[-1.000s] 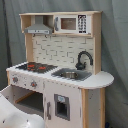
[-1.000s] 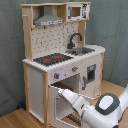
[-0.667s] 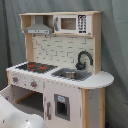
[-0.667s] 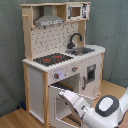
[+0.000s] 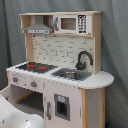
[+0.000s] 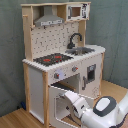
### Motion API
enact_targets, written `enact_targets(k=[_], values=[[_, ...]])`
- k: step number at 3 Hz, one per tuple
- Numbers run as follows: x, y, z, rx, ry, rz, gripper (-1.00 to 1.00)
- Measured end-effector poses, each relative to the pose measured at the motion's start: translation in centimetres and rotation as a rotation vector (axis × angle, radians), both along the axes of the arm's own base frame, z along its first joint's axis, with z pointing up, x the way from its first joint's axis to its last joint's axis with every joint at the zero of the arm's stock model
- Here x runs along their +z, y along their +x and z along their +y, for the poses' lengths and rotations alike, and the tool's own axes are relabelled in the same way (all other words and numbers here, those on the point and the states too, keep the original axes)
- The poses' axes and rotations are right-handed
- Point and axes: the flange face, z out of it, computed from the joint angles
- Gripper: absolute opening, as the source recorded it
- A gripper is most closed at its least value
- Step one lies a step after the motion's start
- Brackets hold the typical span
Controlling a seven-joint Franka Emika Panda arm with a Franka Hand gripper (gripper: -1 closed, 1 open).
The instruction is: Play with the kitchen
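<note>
The kitchen point(image 5: 60, 65) is a tall light-wood and white toy unit, seen in both exterior views. It has a black-red stovetop point(image 5: 34, 66), a black faucet point(image 5: 83, 59) over a sink point(image 5: 70, 75), a grey hood point(image 5: 39, 29) and a small microwave point(image 5: 70, 23). Its oven door point(image 6: 61, 106) hangs swung open below the knobs point(image 6: 56, 75). My white arm point(image 6: 102, 111) reaches in from the second exterior view's lower right. My gripper point(image 6: 71, 96) is at the open door's upper edge. In the first exterior view only the arm's white body point(image 5: 15, 116) shows, at the lower left.
A grey curtain point(image 5: 112, 45) hangs behind the kitchen. The wooden floor point(image 6: 15, 119) shows at the second exterior view's lower left. A narrow cupboard door with a dark panel point(image 5: 61, 106) sits under the sink.
The arm has shifted only slightly near the open oven door. Nothing on the kitchen has visibly moved.
</note>
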Motion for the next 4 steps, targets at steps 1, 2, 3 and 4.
enact_targets(k=[1,2,3,4], values=[[-2.0,1.5,-0.9,-0.048,0.075,0.057,1.0],[-4.5,2.9,-1.9,-0.092,0.139,0.111,1.0],[-6.6,3.1,-2.8,-0.131,0.197,0.158,1.0],[-8.1,2.9,-3.7,-0.188,0.262,0.208,1.0]])
